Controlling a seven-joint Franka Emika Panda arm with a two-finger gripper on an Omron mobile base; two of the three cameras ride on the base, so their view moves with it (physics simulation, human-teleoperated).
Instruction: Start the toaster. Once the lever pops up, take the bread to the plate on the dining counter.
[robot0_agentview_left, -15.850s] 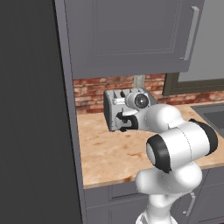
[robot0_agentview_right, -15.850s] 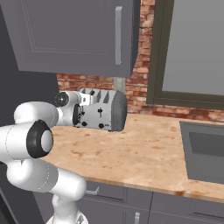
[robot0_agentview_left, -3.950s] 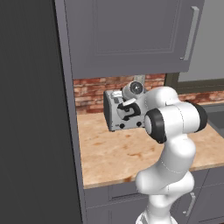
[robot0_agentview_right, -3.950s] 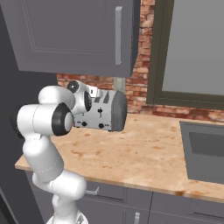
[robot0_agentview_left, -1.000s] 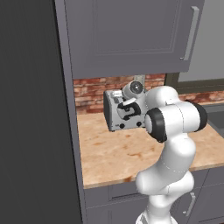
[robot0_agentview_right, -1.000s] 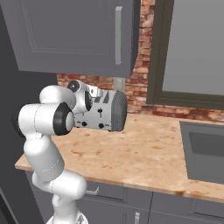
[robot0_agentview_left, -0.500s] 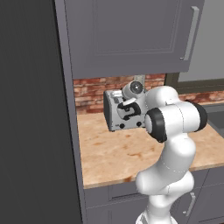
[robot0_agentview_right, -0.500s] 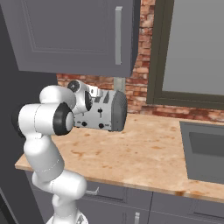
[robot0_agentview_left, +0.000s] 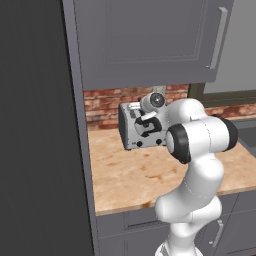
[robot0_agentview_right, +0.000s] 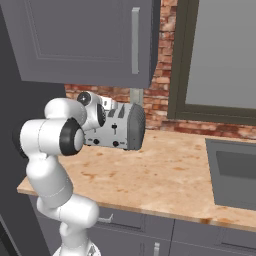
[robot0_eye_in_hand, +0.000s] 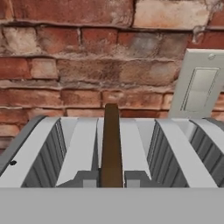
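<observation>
Silver toaster (robot0_eye_in_hand: 131, 148), brown bread (robot0_eye_in_hand: 111, 144) upright in a slot (edge-on), fingers' spread unclear

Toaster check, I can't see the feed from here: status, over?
Hand at the toaster front, grip unreadable. Bread stands upright in a slot. Brick wall behind; nothing blocking.

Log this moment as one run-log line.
phase: at toaster | bread: upright in a toaster slot, top edge poking out | gripper: at the toaster's front, fingers hidden | wall switch: behind toaster
</observation>
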